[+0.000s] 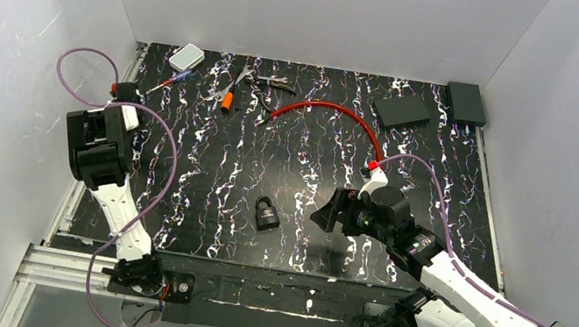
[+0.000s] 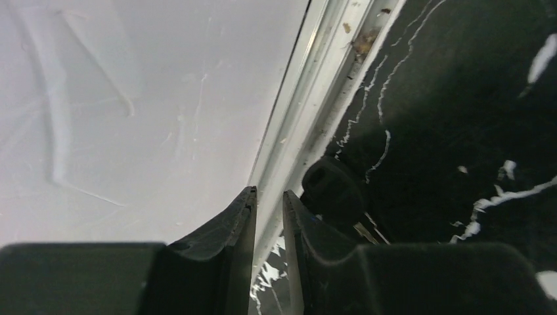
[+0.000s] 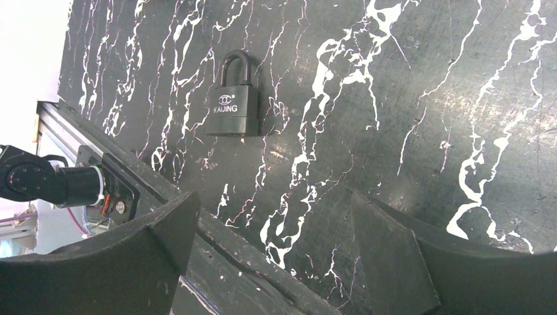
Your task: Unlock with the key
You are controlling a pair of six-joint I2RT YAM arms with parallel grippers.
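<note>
A black padlock [image 1: 265, 213] lies flat on the black marbled table, shackle pointing away; the right wrist view shows it [image 3: 233, 108] ahead of the fingers. My right gripper [image 1: 329, 212] is open and empty, hovering just right of the padlock, with its jaws wide apart [image 3: 272, 203]. The key [image 2: 332, 190], with a round black head and a metal blade, lies on the table by the left rail. My left gripper [image 2: 269, 203] has its jaws almost together with nothing between them; the key rests against the outside of the right finger. In the top view the left arm [image 1: 97, 149] hides gripper and key.
A metal rail [image 2: 309, 118] and white wall run along the table's left edge. At the back lie a white box [image 1: 186, 56], hand tools [image 1: 231, 96], a red cable [image 1: 330, 110] and two black boxes [image 1: 401, 111] [image 1: 466, 102].
</note>
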